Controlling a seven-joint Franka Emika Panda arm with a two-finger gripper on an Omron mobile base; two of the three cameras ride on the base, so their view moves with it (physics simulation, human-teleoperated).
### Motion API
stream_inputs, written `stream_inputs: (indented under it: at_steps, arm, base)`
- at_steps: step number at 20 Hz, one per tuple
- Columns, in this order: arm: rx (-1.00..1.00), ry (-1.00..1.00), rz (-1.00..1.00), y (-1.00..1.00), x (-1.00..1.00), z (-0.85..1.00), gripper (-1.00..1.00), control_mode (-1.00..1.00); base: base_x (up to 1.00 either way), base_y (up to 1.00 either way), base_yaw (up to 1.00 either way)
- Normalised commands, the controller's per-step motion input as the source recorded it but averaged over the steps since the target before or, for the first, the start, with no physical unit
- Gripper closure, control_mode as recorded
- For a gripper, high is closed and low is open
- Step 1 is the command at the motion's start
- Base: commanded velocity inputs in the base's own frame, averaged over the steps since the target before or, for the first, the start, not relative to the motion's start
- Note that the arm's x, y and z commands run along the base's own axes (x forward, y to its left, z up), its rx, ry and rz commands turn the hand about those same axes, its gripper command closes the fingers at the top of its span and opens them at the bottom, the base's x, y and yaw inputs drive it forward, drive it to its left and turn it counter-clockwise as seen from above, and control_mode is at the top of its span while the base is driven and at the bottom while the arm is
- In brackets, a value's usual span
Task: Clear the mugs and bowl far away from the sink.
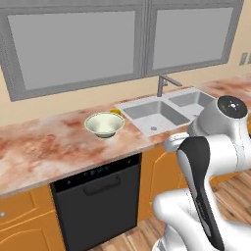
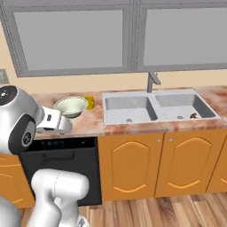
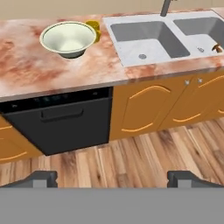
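The hand (image 3: 112,178) hangs with its fingers wide apart and empty, out in front of the table (image 3: 30,70), above the wood floor (image 3: 131,162). The bowl (image 3: 68,38) stands on the table just left of the sink (image 3: 144,39), the yellow mug (image 3: 93,27) touching its back right side, toward the table's back edge.

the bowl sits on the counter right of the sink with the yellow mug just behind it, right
Not quite: the bowl sits on the counter left of the sink, not right. The right base view shows it, with the yellow mug beside it at the back.
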Motion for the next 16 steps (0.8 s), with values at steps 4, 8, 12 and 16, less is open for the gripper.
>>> stream_inputs:
  at_steps: [4, 8, 12, 16]
  arm:
    - [0.0, 0.0, 0.0, 0.0, 0.0, 0.0, -1.0, 1.0]
    - [0.0, 0.0, 0.0, 0.0, 0.0, 0.0, -1.0, 1.0]
    - [0.0, 0.0, 0.0, 0.0, 0.0, 0.0, -1.0, 1.0]
    - [0.0, 0.0, 0.0, 0.0, 0.0, 0.0, -1.0, 1.0]
  base:
    - [0.58, -0.15, -0.2]
    - [0.07, 0.0, -0.15]
    - [0.16, 0.0, -0.15]
    - [0.96, 0.03, 0.04]
